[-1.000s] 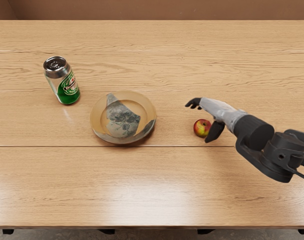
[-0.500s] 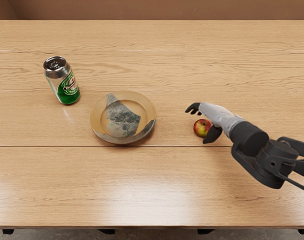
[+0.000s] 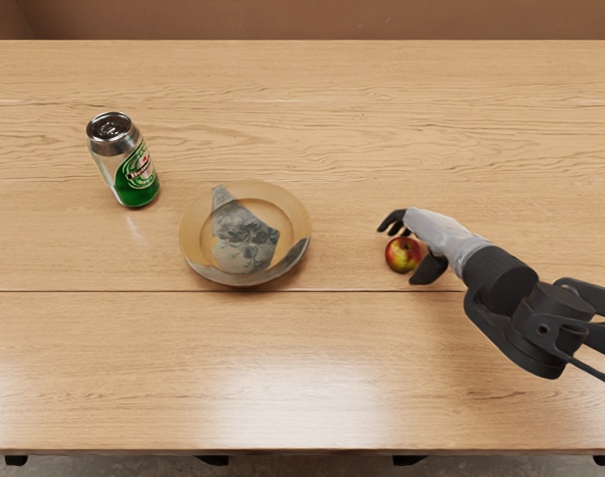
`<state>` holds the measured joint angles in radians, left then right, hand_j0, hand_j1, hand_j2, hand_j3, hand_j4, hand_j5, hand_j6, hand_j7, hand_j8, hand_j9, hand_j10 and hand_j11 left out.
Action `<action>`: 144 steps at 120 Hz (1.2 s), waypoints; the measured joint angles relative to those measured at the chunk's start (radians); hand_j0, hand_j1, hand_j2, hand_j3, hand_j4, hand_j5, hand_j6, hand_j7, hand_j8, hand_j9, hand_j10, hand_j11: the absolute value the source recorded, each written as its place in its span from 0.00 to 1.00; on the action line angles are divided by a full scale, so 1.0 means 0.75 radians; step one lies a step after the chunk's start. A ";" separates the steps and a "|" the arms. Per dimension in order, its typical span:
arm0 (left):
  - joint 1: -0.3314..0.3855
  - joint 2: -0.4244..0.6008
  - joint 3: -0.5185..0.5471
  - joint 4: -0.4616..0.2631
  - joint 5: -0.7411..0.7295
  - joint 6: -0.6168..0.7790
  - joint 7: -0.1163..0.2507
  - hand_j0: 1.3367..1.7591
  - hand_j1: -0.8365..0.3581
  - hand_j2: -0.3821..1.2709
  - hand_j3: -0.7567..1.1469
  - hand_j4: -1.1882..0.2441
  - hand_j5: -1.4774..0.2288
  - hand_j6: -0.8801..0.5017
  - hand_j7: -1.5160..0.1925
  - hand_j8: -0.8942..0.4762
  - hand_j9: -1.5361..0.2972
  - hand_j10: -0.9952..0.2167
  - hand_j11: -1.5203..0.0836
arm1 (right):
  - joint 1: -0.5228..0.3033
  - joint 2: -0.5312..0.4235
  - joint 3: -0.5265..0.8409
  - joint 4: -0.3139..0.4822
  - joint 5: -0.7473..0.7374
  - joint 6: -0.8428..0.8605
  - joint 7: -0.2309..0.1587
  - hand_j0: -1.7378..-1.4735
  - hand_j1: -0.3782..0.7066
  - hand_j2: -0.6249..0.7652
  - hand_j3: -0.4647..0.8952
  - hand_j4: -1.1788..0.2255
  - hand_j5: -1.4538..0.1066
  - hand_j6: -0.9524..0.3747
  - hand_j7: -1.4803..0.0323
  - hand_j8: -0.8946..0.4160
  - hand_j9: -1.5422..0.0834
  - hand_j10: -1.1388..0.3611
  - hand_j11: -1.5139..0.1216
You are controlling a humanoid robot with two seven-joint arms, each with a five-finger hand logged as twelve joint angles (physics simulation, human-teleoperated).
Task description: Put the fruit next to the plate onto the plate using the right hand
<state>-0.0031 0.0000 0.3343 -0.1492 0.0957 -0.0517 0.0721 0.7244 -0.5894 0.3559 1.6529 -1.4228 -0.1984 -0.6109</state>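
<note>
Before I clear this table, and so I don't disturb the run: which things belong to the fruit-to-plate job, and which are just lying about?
In the job: apple, plate, right robot hand at the apple.
Just lying about: green can, standing left of the plate.

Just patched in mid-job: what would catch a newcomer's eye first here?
The grey-and-black right hand, its arm at the right edge, is at a small red-yellow apple on the wooden table. Left of the apple sits a round tan plate, and farther left a green drink can.
</note>
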 joint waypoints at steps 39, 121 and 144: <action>0.000 0.000 0.000 0.000 0.000 0.000 0.000 0.76 0.75 0.26 0.40 0.66 0.68 0.46 0.70 0.47 0.66 0.62 0.75 | -0.003 0.011 0.000 -0.009 0.000 -0.005 0.000 0.30 0.48 0.39 0.34 0.55 0.59 0.41 0.63 0.37 0.62 0.49 0.60; 0.000 0.000 -0.001 0.000 0.001 0.000 0.000 0.76 0.75 0.26 0.40 0.66 0.68 0.46 0.70 0.47 0.66 0.62 0.75 | -0.026 0.080 -0.007 -0.092 -0.073 -0.024 -0.002 0.37 0.53 0.36 0.34 0.37 0.55 0.35 0.51 0.31 0.54 0.35 0.52; 0.000 0.000 0.000 0.000 0.000 0.000 0.000 0.76 0.75 0.26 0.40 0.66 0.68 0.46 0.70 0.47 0.66 0.62 0.75 | -0.024 0.093 -0.027 -0.113 -0.092 -0.030 0.003 0.40 0.52 0.23 0.54 0.33 0.48 0.37 0.44 0.34 0.48 0.37 0.44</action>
<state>-0.0031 0.0000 0.3344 -0.1491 0.0957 -0.0518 0.0721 0.7062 -0.5198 0.3354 1.5680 -1.4914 -0.2209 -0.6083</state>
